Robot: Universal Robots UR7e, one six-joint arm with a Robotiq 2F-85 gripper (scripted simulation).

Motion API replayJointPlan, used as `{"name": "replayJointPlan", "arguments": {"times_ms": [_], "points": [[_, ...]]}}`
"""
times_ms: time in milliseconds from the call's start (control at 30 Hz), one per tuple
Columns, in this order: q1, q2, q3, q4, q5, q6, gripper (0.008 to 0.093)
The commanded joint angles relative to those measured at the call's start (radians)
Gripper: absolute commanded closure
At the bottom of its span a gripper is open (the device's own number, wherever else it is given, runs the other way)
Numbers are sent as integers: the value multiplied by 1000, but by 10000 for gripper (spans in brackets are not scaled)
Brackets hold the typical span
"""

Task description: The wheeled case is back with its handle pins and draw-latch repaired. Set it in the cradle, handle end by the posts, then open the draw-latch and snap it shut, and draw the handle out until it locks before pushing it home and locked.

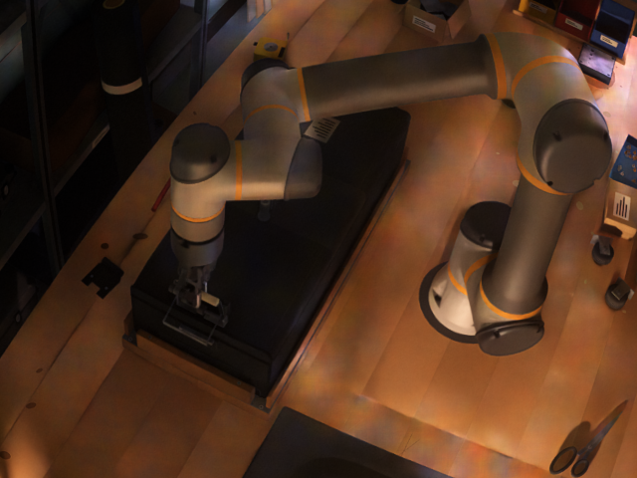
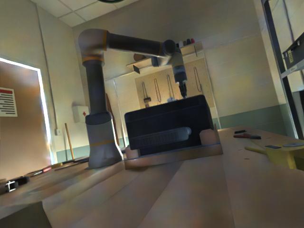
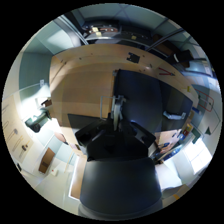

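The black wheeled case lies flat in the wooden cradle, filling it lengthwise. Its pull handle sits pushed in on the end face toward the second side camera. On the top of the case at the opposite end, the draw-latch lever stands lifted above its wire bail. My gripper comes straight down onto that end of the lid and grips the pale latch lever. The bail reaches out past the end of the case.
The cradle's raised rim and two corner posts surround the case. A black bracket lies on the bench left of the cradle, a dark mat in front, scissors far right. Shelving stands along the left bench edge.
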Motion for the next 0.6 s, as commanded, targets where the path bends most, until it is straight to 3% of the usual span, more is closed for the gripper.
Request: {"name": "replayJointPlan", "arguments": {"times_ms": [0,567], "points": [[-2,-2,1,-1,-1,-2,934],[-29,-30,25,2,-1,-28,934]]}}
